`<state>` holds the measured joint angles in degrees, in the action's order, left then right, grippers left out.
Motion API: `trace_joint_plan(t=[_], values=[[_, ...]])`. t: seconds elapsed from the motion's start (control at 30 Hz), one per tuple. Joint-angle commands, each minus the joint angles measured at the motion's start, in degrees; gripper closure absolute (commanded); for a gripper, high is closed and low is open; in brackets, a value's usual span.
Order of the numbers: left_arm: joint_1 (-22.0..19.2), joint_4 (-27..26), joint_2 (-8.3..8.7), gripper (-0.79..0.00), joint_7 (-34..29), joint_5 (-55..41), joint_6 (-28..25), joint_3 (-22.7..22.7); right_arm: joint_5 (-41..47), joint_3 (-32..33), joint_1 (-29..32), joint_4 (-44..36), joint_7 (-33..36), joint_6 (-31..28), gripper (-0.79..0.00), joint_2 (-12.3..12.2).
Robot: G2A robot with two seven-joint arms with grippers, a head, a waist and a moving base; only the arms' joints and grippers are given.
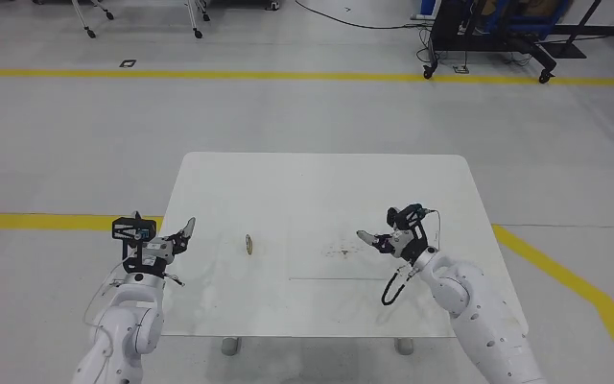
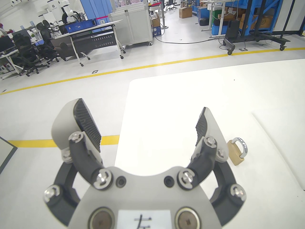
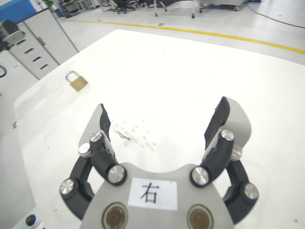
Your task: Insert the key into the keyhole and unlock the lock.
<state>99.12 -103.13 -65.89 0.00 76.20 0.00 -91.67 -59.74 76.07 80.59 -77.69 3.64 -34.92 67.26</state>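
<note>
On the white table (image 1: 326, 182), toward its left half as the top view frames it, a brass padlock (image 1: 248, 244) lies well apart from both arms. The left gripper (image 1: 182, 233) hangs at the table's left edge, and the right gripper (image 1: 367, 237) sits over the right-centre, just beside a patch of scuff marks (image 1: 336, 252). The top view gives this overall spacing, with the padlock lying between the two grippers and nearer the left one. The left wrist view adds detail: the left gripper (image 2: 143, 125) has its ribbed fingers (image 2: 87, 125) spread wide with nothing between them, and the padlock (image 2: 236, 152), with its silver shackle, rests on the table (image 2: 190, 91) just past one finger. The right wrist view shows what the top view reduces to a smudge: a small flat key (image 3: 124, 136) lying among the scuff marks (image 3: 140, 132) close to one finger of the right gripper (image 3: 164, 113). That gripper is likewise wide open and empty, with the padlock (image 3: 77, 82) farther off across the table (image 3: 166, 67).
</note>
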Motion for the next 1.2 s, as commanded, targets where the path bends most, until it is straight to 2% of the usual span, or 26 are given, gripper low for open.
trace_joint_plan(t=[0.0, 0.07, 0.17, 0.27, 0.47, 0.53, 0.73, 0.83, 0.9, 0.97, 1.03, 1.17], values=[[0.0, 0.0, 0.0, -0.785, 0.0, 0.0, 0.0, 0.0, -1.74, -0.84, -2.18, 3.21, -0.12, -6.67, -0.785, -0.19], [0.0, 0.0, 0.0, -0.785, 0.0, 0.0, 0.0, 0.0, -3.67, -2.03, -4.3, 6.26, -0.53, -12.9, -0.785, -0.36], [0.0, 0.0, 0.0, -0.785, 0.0, 0.0, 0.0, 0.0, -5.69, -3.32, -7.26, 10.17, -1.65, -17.74, -0.785, -0.41], [0.0, 0.0, 0.0, -0.785, 0.0, 0.0, 0.0, 0.0, -11.52, -4.77, -9.13, 11.5, -2.8, -17.94, -0.751, -0.5], [0.0, 0.0, 0.0, -0.785, 0.0, 0.0, 0.0, 0.0, -18.4, -8.34, -11.42, 13.9, -6.49, -13.79, -0.446, 0.0], [0.0, 0.0, 0.0, -0.785, 0.0, 0.0, 0.0, 0.0, -20.48, -9.85, -12.59, 14.6, -7.13, -14.11, -0.391, 0.18], [0.0, 0.0, 0.0, -0.785, 0.0, 0.0, 0.0, 0.0, -23.79, -11.98, -14.61, 16.78, -11.23, -16.45, -0.336, 0.2], [0.0, 0.0, 0.0, -0.785, 0.0, 0.0, 0.0, 0.0, -25.74, -12.93, -15.11, 17.23, -11.8, -16.83, -0.259, 0.13], [0.0, 0.0, 0.0, -0.785, 0.0, 0.0, 0.0, 0.0, -26.46, -13.49, -15.25, 17.33, -12.52, -17.3, -0.163, 0.09], [0.0, 0.0, 0.0, -0.785, 0.0, 0.0, 0.0, 0.0, -27.22, -13.88, -15.49, 17.6, -12.67, -17.55, -0.126, 0.02], [0.0, 0.0, 0.0, -0.785, 0.0, 0.0, 0.0, 0.0, -27.45, -14.18, -15.67, 17.86, -13.02, -17.61, 0.0, 0.0], [0.0, 0.0, 0.0, -0.785, 0.0, 0.0, 0.0, 0.0, -28.08, -14.48, -15.78, 17.48, -14.05, -17.84, 0.0, -0.19]])
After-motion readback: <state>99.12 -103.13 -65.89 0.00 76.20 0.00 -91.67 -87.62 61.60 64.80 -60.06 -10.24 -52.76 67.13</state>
